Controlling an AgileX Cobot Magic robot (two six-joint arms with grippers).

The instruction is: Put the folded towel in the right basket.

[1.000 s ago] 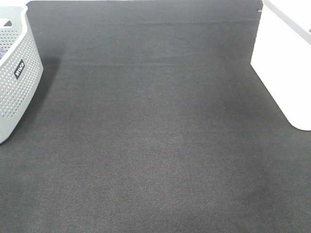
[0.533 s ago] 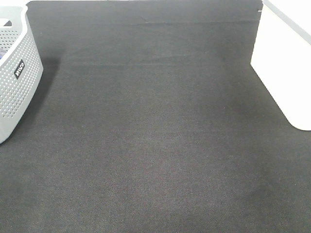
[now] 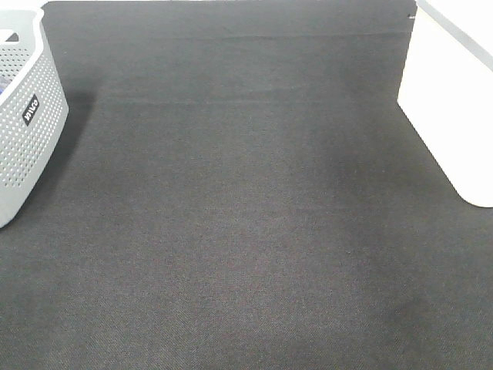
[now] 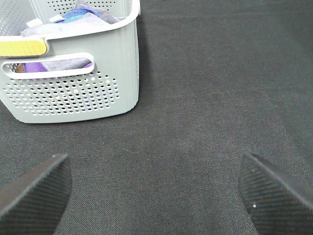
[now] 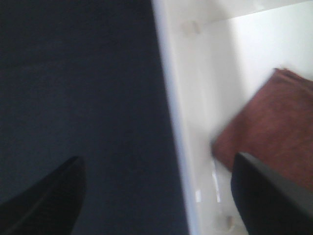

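Note:
The folded towel (image 5: 274, 127), reddish brown, lies inside the white right basket (image 5: 195, 98) in the right wrist view. In the high view only that basket's outer wall (image 3: 451, 108) shows at the right edge and the towel is hidden. My right gripper (image 5: 159, 196) is open and empty, its fingers astride the basket's near wall, one over the mat and one over the towel's edge. My left gripper (image 4: 156, 191) is open and empty over the black mat, near the grey perforated left basket (image 4: 73, 93). Neither arm shows in the high view.
The grey left basket (image 3: 23, 116) stands at the left edge and holds several folded cloths (image 4: 63, 22), blue, grey and purple. The black mat (image 3: 246, 216) covers the table between the two baskets.

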